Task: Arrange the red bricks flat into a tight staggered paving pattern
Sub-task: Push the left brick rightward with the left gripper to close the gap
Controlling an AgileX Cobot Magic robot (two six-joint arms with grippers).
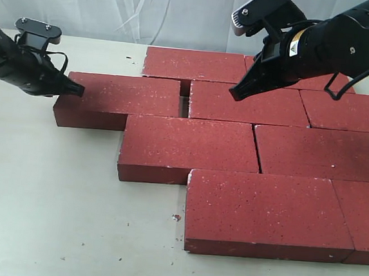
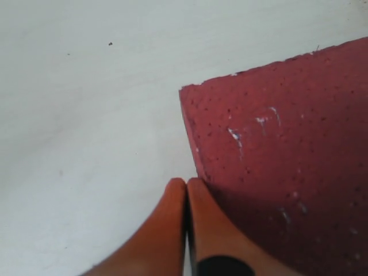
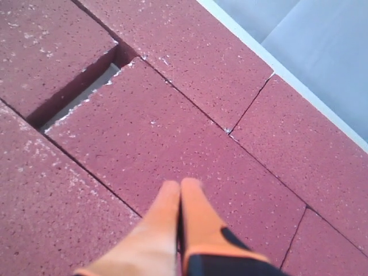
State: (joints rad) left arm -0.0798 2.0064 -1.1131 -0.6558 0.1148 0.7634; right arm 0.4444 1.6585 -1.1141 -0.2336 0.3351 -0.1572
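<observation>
Several red bricks lie flat in staggered rows on the white table (image 1: 50, 197). The leftmost brick of the second row (image 1: 120, 100) sits a narrow gap apart from its neighbour (image 1: 249, 103). My left gripper (image 1: 79, 90) is shut with nothing in it, its tips against that brick's left end; the left wrist view shows the orange fingers (image 2: 172, 218) beside the brick's corner (image 2: 276, 161). My right gripper (image 1: 235, 93) is shut and empty, hovering over the neighbouring brick (image 3: 172, 132). The gap (image 3: 80, 92) shows in the right wrist view.
A white curtain (image 1: 118, 6) hangs behind the table. Small crumbs (image 1: 176, 217) lie on the table near the front brick (image 1: 265, 213). Bare table stretches to the left and front left.
</observation>
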